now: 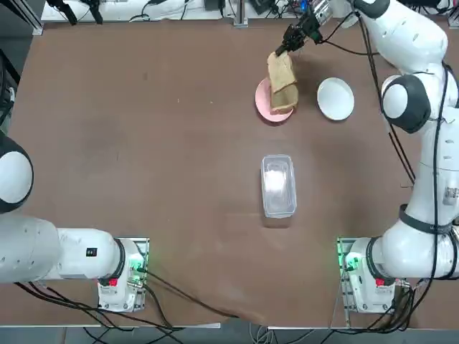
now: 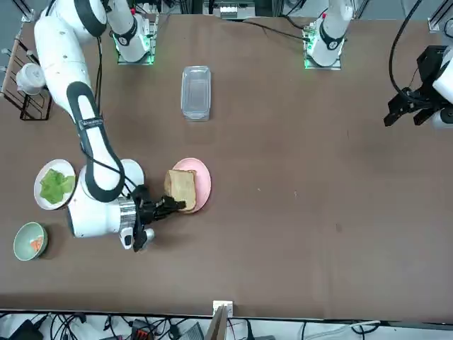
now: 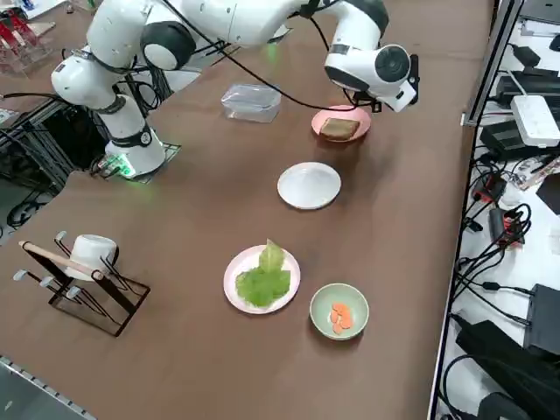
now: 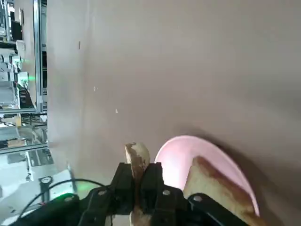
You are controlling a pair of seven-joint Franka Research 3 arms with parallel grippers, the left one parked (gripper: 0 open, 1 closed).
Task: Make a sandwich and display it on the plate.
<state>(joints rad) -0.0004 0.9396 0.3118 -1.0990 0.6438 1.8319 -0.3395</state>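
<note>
My right gripper (image 1: 288,47) is shut on the edge of a toasted bread slice (image 1: 280,69) and holds it tilted just over the pink plate (image 1: 262,100). The wrist view shows the slice (image 4: 137,157) pinched between both fingers (image 4: 153,178). A second bread slice (image 1: 285,97) lies on the pink plate (image 4: 181,157). The empty white plate (image 1: 336,98) sits just to the right of it, apart from the gripper. No sandwich is in view as one piece: lettuce (image 3: 262,280) lies on another plate and orange bits (image 3: 339,315) in a green bowl.
A clear lidded plastic box (image 1: 278,185) stands mid-table. A wire rack holding a white cup (image 3: 87,254) is at the table's near left corner in the side view. Cables and equipment run along the far edge behind the gripper.
</note>
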